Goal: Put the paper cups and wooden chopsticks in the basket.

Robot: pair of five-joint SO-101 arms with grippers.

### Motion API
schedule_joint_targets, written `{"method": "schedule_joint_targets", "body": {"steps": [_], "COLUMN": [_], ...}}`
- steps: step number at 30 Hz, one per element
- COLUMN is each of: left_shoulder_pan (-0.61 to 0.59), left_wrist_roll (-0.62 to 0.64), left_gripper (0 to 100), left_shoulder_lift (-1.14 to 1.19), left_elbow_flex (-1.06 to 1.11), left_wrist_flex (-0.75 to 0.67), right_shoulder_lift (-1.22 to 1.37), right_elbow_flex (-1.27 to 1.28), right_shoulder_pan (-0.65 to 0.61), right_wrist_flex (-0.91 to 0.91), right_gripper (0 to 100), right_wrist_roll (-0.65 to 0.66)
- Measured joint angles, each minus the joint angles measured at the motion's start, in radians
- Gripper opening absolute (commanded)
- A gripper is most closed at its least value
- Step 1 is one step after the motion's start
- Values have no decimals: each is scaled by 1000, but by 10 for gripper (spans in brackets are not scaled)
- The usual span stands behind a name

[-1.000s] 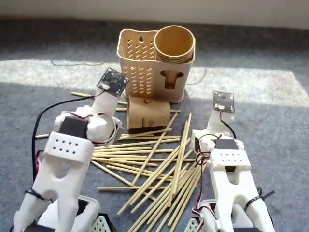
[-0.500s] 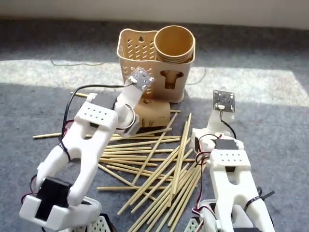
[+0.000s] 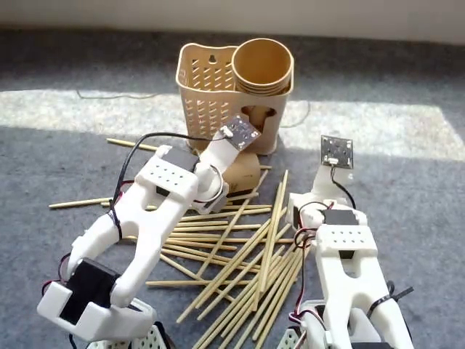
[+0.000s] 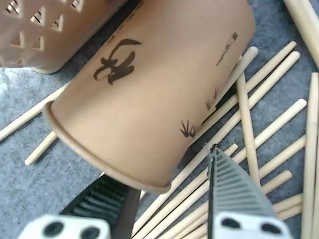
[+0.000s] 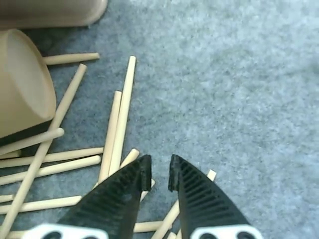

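Cup lies on its side on the carpet, just in front of the basket and on top of scattered chopsticks. A stack of cups already stands in the basket near the carpet's far edge.

Within the last second the left arm has swung in from the carpet's left side to this cup. The left gripper is now about half open and holds nothing, its jaws on either side of the cup's rim. Whether either one touches it I cannot tell. The right gripper has not moved. It is nearly closed and empty, over bare carpet beside chopstick ends.

The approach looks finished, and a pinch on the rim is likely next. All the chopsticks are still outside the basket.
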Motion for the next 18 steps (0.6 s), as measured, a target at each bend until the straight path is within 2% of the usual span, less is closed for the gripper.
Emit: {"method": "schedule_joint_targets", "body": {"steps": [4,11,18], "left_shoulder_pan": [14,18,18], "left_wrist_roll": [0,-2,68], "left_gripper": [159,158,159], "left_shoulder_lift": [0,0,2], "left_elbow_flex": [0,-6,-72], "left_wrist_flex": [-20,-38,-38], "right_shoulder_lift": [0,0,0], "right_elbow_flex": [0,0,0], "right_shoulder_pan": [3,60,60], "right_wrist_flex": [0,0,0], "right_gripper": [70,68,67], "right_wrist_roll": [0,0,0]}}
